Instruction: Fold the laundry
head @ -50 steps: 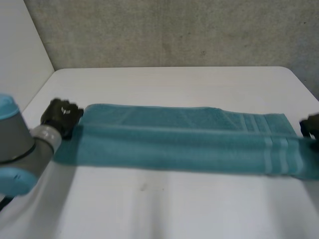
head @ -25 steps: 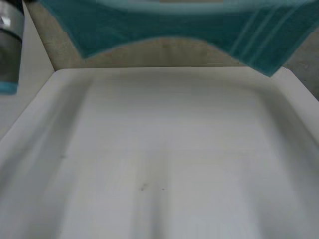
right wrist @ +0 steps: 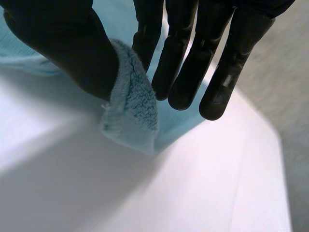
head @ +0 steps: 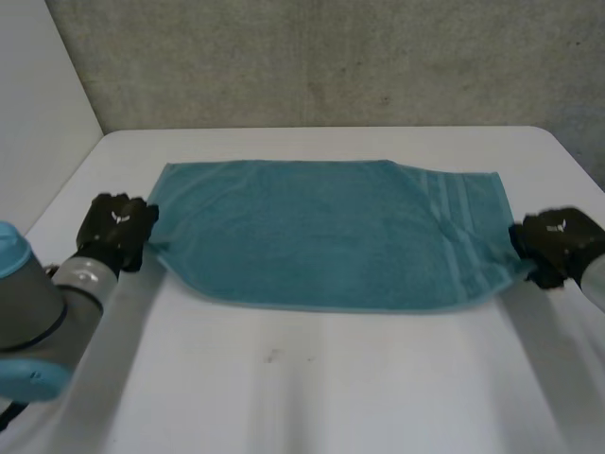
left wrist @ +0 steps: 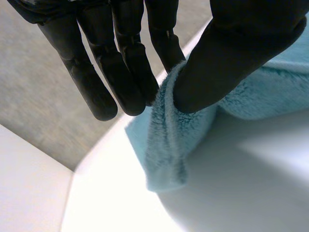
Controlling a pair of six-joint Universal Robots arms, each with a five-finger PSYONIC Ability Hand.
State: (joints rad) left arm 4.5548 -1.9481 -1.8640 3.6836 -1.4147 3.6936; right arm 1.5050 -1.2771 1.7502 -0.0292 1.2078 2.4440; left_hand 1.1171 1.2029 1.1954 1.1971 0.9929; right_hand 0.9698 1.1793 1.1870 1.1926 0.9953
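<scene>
**Towel spread flat, pinched at both ends**

Towel [head: 321, 236] first: you have a teal terry cloth lying open across the middle of the white table [head: 312, 397], its long side running from one arm to the other. A band of paler stripes [head: 463, 236] crosses it near the end on the robot's right. Behind the table stands a grey speckled wall [head: 331, 57].

Your left hand [head: 115, 227] is held above the table at the towel's left end, touching its edge. In the left wrist view the thumb [left wrist: 231, 53] presses a raised flap of the cloth against the nearest of the fingers [left wrist: 120, 63], which hang straight down. The flap stands up between them and the rest of the end drapes to the table below.

Your right hand [head: 558, 241] is at the opposite end, at the near corner by the stripes. The right wrist view shows the same grip. Its thumb [right wrist: 63, 43] pins the corner against the straight fingers [right wrist: 183, 53], and a small tab of cloth pokes out below the pinch.

Each hand carries a small white mark on its back, too small to read. You can see no label or writing on the towel.
</scene>
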